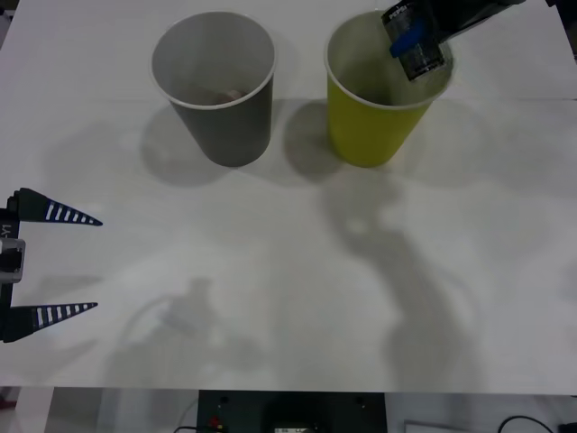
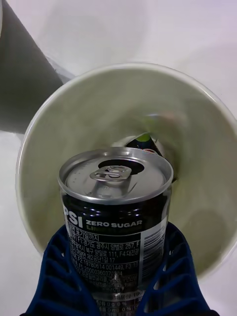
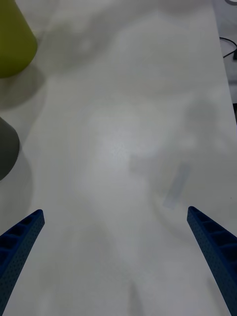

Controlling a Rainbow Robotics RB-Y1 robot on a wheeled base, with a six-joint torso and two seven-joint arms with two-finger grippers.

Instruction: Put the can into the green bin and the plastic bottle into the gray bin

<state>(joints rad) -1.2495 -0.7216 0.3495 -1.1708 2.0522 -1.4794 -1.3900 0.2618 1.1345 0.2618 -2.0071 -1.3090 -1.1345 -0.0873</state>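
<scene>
Yellow-green against the white table, the green bin stood right of the gray bin in the front view; the right tool pinched the can over its rim, while the left tool waited spread at the table's left edge.

From the right wrist, blue fingers clamped the can above the green bin's white inside.

From the left wrist, fingers stood wide apart over bare table.

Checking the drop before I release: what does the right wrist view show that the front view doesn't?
Right wrist only: the can's pull-tab top and label, and something dark lying at the green bin's bottom. Front only: the left gripper open near the table's left edge, and something pinkish inside the gray bin. Both: the right gripper holding the can over the green bin.
</scene>
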